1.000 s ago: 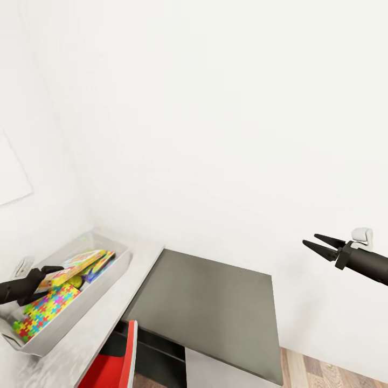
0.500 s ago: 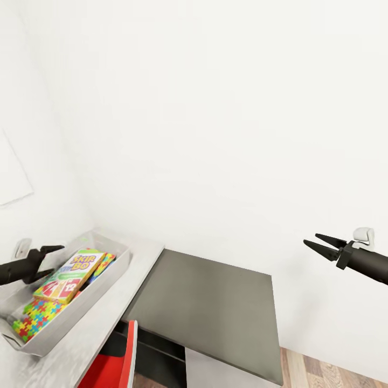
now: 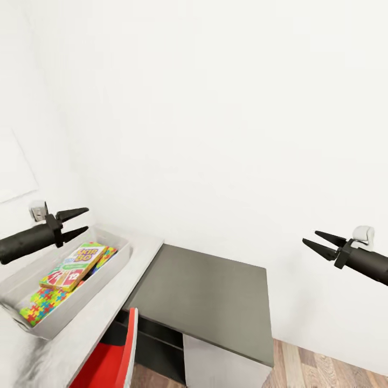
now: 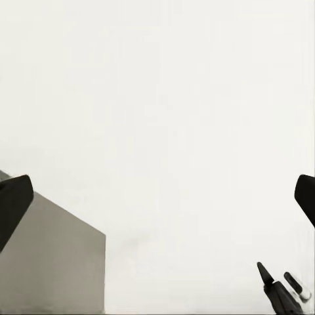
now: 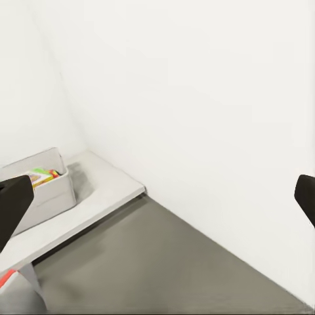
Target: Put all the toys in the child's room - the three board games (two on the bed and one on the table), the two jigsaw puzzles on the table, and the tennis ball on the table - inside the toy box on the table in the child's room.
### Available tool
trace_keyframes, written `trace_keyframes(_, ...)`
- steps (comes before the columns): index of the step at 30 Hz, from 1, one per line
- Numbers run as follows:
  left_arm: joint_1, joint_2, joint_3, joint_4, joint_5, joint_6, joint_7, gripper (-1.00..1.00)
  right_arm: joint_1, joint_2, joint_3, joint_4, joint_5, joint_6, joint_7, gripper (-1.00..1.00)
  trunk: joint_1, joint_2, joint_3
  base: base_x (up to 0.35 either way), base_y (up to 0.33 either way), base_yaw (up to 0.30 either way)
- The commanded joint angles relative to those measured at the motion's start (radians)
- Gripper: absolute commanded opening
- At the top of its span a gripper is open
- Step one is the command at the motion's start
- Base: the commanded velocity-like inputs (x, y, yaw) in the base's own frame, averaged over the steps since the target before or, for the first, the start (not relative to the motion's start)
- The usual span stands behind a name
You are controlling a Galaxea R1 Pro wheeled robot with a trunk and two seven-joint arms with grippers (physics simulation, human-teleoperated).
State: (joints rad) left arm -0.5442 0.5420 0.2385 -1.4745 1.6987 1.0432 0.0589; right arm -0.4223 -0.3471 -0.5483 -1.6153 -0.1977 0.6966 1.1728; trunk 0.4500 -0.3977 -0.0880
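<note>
The light grey toy box (image 3: 119, 257) stands on the pale glossy table (image 3: 105, 318) at the lower left. Inside it the white, red and green SKIP-BO board game (image 3: 73, 267) lies flat on top. A multicolour jigsaw puzzle (image 3: 39, 312) shows at the box's near end, and a colourful edge of another toy (image 3: 108, 253) peeks out at the far end. The tennis ball is hidden. My left gripper (image 3: 86, 219) hangs open and empty above the box. My right gripper (image 3: 309, 237) is open and empty far to the right, also seen as right gripper (image 4: 274, 290). The toy box (image 5: 46, 182) also appears in the right wrist view.
A lower dark grey top (image 3: 207, 299) adjoins the table on the right. A red chair (image 3: 116, 358) stands below the table's edge. White walls close in behind and to the left. Wood plank floor (image 3: 323, 369) shows at the lower right.
My left gripper let go of the SKIP-BO game, which now lies flat in the toy box, then rose up and away, open. The right arm stayed put.
</note>
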Motion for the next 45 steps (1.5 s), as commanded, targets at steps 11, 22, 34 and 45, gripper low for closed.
trace_keyframes(11,-0.081,-0.311,-0.146,-0.126,0.018,0.0,0.33,1.0,-0.001,-0.004,-0.051,0.0,-0.001,0.023,-0.011,1.0,0.0,-0.002,0.007,-0.239,-0.006,-0.1)
trace_keyframes(22,-0.115,-0.657,-0.632,-0.12,-0.213,-0.145,0.771,1.0,0.067,-0.044,-0.223,0.051,0.352,0.06,-0.062,1.0,0.0,-0.002,0.021,-0.049,0.0,-0.189)
trace_keyframes(34,-0.101,-0.661,-0.656,-0.12,-0.222,-0.157,0.779,1.0,0.081,-0.035,-0.218,0.181,0.505,0.07,-0.059,1.0,0.0,-0.002,0.037,-0.311,0.0,-0.211)
trace_keyframes(45,0.181,-0.634,-0.834,-0.119,-0.273,-0.301,0.861,1.0,0.082,-0.017,-0.158,0.473,0.602,-0.064,-0.183,1.0,0.0,-0.002,0.052,-0.333,0.0,-0.211)
